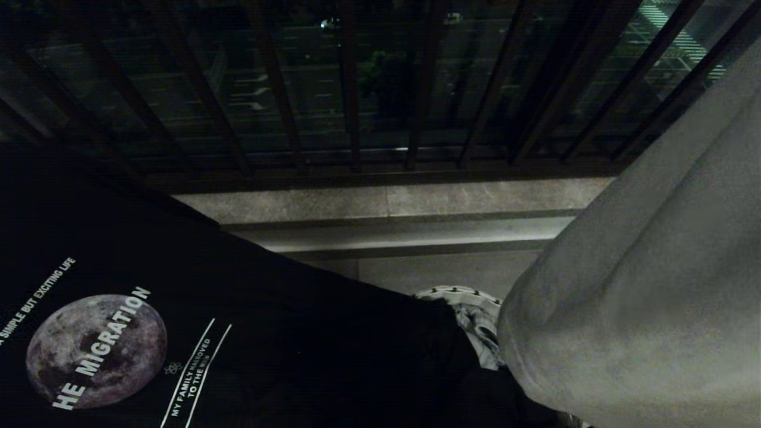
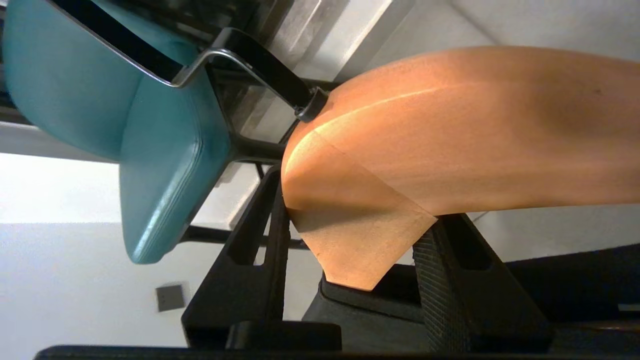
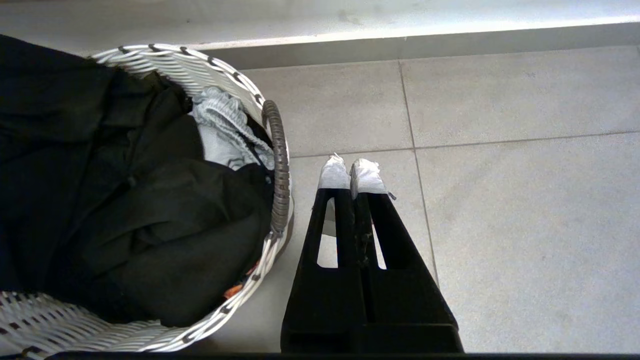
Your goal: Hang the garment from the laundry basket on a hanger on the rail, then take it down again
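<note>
A floor (image 3: 500, 200) of large pale grey tiles fills the right and centre of the right wrist frame, ending at a low step (image 3: 400, 42) along the top. At left, a white woven laundry basket (image 3: 170, 60) stands on it.

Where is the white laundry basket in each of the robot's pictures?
Head view: only a bit of the laundry basket rim peeks out low in the middle, between the black T-shirt and a grey garment.
Left wrist view: not in it.
Right wrist view: it fills the left side, beside the right gripper.
Shared landmark: the black T-shirt.
</note>
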You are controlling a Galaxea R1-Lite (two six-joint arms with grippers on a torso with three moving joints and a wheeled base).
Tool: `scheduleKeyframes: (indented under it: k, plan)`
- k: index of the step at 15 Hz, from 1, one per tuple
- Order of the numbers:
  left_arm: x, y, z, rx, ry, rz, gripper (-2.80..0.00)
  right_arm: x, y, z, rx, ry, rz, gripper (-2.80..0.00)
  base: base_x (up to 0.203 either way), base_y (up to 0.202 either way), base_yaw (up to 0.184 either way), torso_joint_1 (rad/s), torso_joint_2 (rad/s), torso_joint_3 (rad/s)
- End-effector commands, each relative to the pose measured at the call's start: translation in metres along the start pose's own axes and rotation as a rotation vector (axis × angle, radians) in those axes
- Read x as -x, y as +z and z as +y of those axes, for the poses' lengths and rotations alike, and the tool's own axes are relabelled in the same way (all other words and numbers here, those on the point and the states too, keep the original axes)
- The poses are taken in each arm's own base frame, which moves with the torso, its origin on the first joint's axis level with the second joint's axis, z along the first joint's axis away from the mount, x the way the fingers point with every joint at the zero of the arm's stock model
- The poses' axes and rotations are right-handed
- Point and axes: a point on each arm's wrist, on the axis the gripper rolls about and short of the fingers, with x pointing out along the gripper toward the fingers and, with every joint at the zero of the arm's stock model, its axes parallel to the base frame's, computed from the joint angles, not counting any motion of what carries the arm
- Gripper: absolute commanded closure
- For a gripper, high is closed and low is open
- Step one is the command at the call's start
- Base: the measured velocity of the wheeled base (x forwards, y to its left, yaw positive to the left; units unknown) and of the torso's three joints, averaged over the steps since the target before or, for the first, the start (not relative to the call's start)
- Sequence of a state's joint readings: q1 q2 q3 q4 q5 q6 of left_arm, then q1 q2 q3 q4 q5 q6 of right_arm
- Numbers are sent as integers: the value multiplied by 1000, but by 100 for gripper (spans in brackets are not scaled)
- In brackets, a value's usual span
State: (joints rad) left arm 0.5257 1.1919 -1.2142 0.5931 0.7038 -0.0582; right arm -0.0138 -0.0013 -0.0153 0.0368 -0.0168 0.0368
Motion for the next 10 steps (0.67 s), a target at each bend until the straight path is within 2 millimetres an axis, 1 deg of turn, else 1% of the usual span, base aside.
scheduleKeyframes:
  k: [1, 5, 8, 10]
  plan:
    - [1, 5, 11, 27, 19, -7, 0, 0, 0, 0, 0, 0, 1, 0, 0, 0, 0, 0, 0, 0]
    - [7, 26, 36, 35, 70, -61, 0, 0, 0, 0, 0, 0, 0, 0, 0, 0, 0, 0, 0, 0]
    - [8, 38, 45, 37, 117, -96, 0, 0, 0, 0, 0, 0, 0, 0, 0, 0, 0, 0, 0, 0]
    - [7, 42, 50, 39, 149, -97, 0, 0, 0, 0, 0, 0, 0, 0, 0, 0, 0, 0, 0, 0]
